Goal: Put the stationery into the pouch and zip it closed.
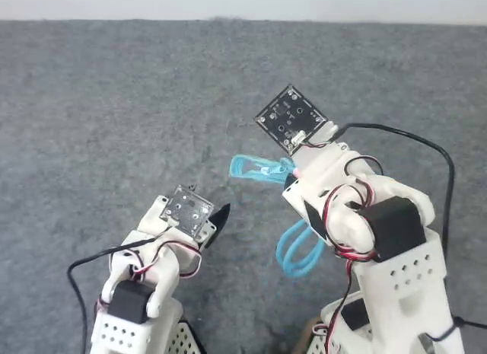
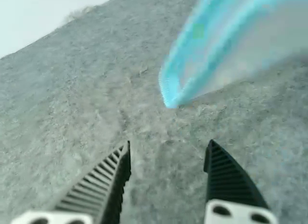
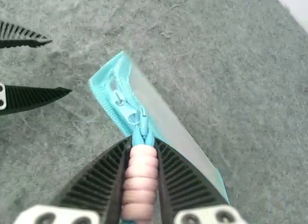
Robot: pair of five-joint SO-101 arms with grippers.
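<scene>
Right wrist view: right pincer (image 3: 142, 143) grips pink pull (image 3: 140, 180) on pouch (image 3: 153, 111).

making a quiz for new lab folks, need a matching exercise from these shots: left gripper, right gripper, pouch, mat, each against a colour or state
Things
1. left gripper
2. right gripper
3. pouch
4. mat

Colour or state
A. teal zip edge
B. grey
C. fingers open, holding nothing
D. fingers shut on a pink piece at the zip pull

Pairs: 1-C, 2-D, 3-A, 4-B
</scene>
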